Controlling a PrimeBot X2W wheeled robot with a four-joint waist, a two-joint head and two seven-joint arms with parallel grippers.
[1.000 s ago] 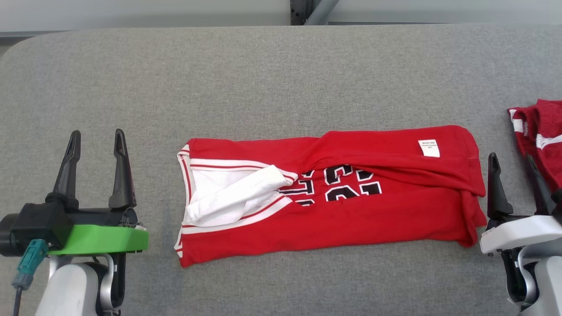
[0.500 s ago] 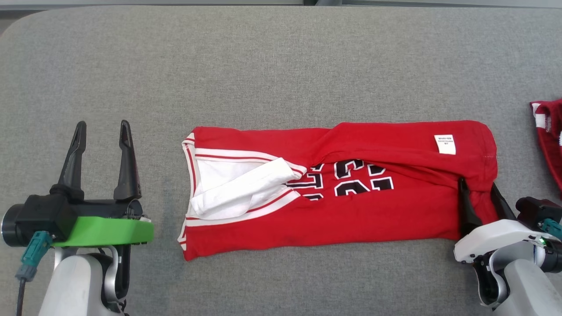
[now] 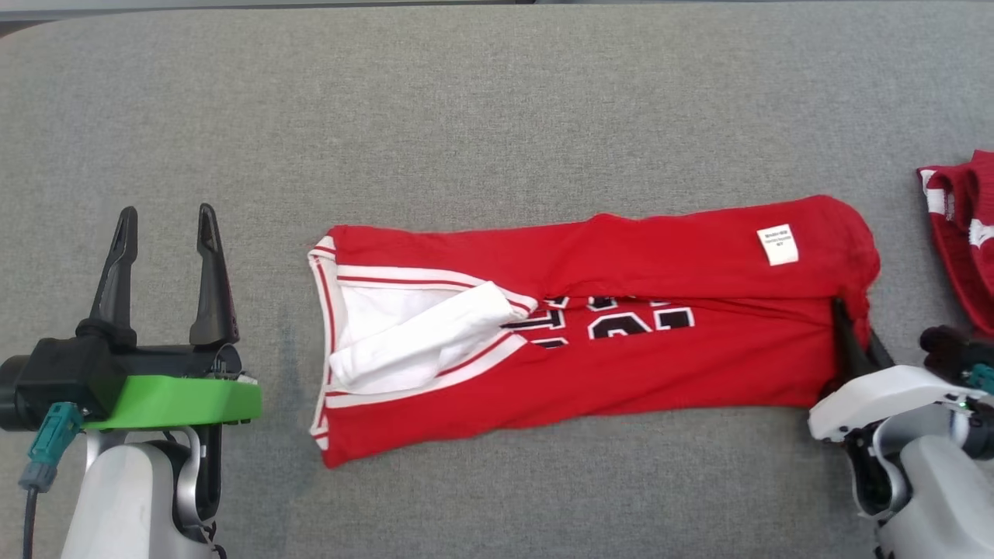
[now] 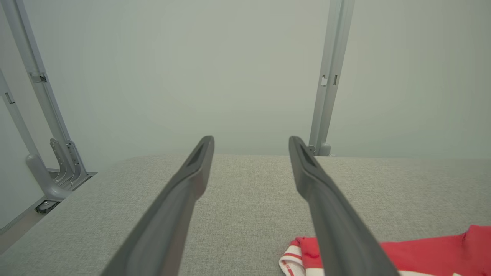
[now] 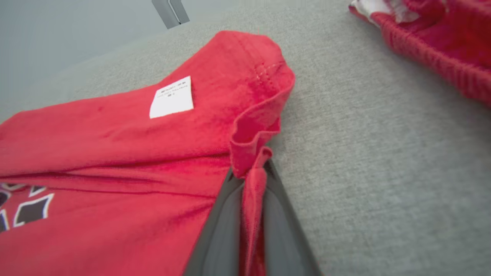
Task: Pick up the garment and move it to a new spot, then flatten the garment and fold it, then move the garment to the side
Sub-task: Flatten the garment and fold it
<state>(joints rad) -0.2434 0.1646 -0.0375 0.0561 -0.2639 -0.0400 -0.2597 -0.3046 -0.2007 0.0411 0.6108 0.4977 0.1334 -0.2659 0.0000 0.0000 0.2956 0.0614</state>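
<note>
Right claw (image 3: 853, 326) is clamping the jersey (image 3: 621, 373) by its hem, probably to fold it over, while left claw (image 3: 165, 211) is hanging open, empty.

Red jersey (image 3: 621, 349) with white trim, black white-edged numbers, white label (image 3: 778, 245); grey tabletop (image 3: 497, 116).

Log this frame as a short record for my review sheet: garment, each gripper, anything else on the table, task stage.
garment: red jersey, folded into a long band, lying on the grey table, white label facing up
left gripper: open, beside the collar end, apart from the cloth
right gripper: shut on the jersey's bunched right edge
other: darker red garment at the table's right edge
stage: folded and gripped; probably about to be folded over
</note>
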